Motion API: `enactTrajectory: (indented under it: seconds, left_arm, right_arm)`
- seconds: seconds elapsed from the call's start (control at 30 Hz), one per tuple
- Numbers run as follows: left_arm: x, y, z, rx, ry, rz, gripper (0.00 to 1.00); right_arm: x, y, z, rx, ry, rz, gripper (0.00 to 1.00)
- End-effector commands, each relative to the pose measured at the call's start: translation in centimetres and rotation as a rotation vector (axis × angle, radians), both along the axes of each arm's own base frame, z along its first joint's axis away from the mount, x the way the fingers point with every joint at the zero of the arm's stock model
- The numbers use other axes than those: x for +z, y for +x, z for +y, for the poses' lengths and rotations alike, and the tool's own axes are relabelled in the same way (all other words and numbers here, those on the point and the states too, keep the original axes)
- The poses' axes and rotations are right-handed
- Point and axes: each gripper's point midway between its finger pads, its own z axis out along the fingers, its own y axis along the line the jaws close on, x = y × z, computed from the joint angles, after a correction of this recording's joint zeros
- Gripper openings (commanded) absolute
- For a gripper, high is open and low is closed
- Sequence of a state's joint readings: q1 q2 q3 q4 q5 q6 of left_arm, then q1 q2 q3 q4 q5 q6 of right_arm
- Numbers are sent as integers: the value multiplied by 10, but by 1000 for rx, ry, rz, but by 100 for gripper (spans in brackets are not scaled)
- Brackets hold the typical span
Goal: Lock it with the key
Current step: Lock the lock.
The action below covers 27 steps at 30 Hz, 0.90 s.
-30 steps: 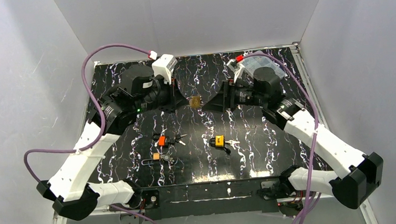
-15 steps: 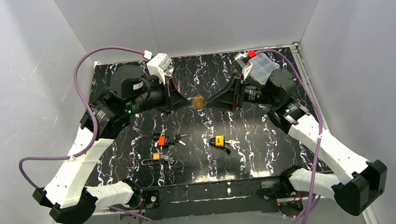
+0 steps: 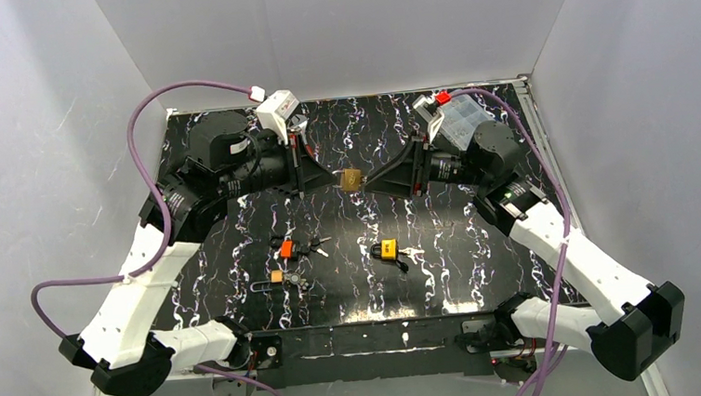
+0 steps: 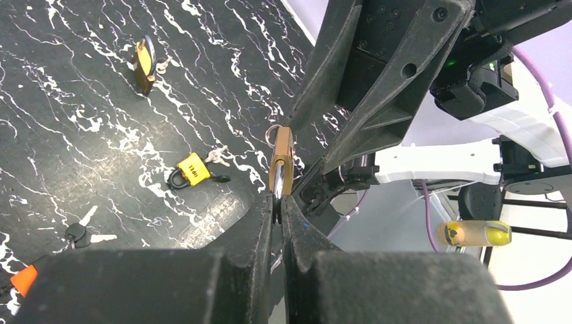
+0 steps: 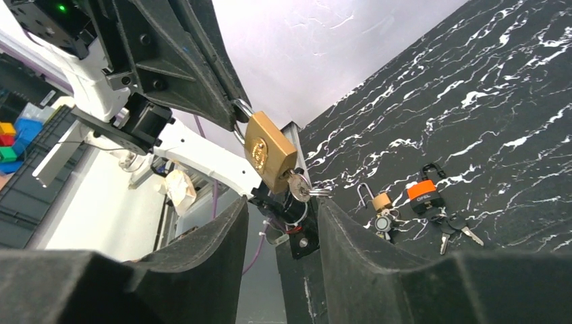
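the brass padlock is smooth, shiny yellow metal; the key in it is bright silvery metal; the worktop looks like smooth black stone with white veins

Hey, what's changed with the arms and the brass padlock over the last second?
The right pincer rose a little at the brass padlock and narrowed around its key; whether it grips is unclear. The left pincer stayed shut on its shackle. The yellow padlock and orange padlock lay unmoved.

Brass padlock shackle mostly hidden by left end effector; key blade unseen.
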<state>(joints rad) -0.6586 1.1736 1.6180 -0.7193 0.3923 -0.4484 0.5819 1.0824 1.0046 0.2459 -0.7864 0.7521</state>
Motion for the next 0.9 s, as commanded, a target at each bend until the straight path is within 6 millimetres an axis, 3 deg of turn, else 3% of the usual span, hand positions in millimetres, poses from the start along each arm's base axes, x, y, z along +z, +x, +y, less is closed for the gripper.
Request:
enactTrajectory:
  seconds: [0.0,0.43,0.6,0.87]
  left_arm:
    - [24,-6,-1,-30,-60,-38,0]
    - [33,-7,-8,-70,-93,-17,0]
    - [34,-6,-7,-65,-97,-17,0]
    - [33,-3,-4,-48,-100,-14,0]
  right_arm:
    - [24,1,-10,-68,28,-96,52]
    - [31,1,-1,-13,26,-125,51]
    - [31,-1,0,1,25,-124,28]
    - [27,-5,-3,0,25,-118,1]
